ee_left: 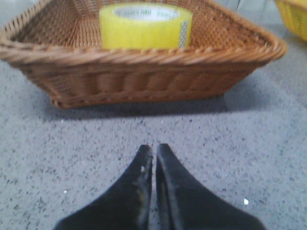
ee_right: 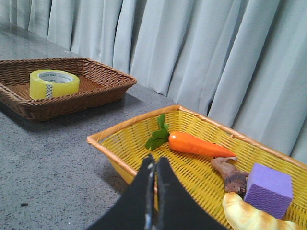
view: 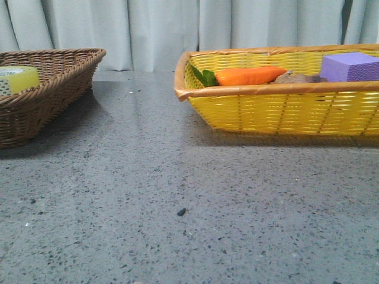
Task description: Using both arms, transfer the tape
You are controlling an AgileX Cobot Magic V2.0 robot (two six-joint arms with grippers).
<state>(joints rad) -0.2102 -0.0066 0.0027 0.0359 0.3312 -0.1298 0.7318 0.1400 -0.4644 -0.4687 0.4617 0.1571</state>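
Note:
The tape [ee_left: 145,25] is a wide yellow roll lying flat inside the brown wicker basket [ee_left: 144,81]. In the front view the tape [view: 18,79] peeks over that basket's rim [view: 53,83] at the far left, and the right wrist view shows the tape [ee_right: 53,84] in the same basket [ee_right: 96,93]. My left gripper [ee_left: 154,147] is shut and empty, hovering over bare table a short way from the basket. Over the near rim of the yellow basket [ee_right: 120,158] my right gripper [ee_right: 156,160] is also shut with nothing in it. Neither gripper appears in the front view.
The yellow basket [view: 278,109] at the right holds an orange carrot toy [view: 249,76], a purple foam block [view: 350,67], a brown mushroom-like toy [ee_right: 229,175] and a bread-like piece [ee_right: 249,215]. Grey curtains hang behind the speckled table [view: 177,195].

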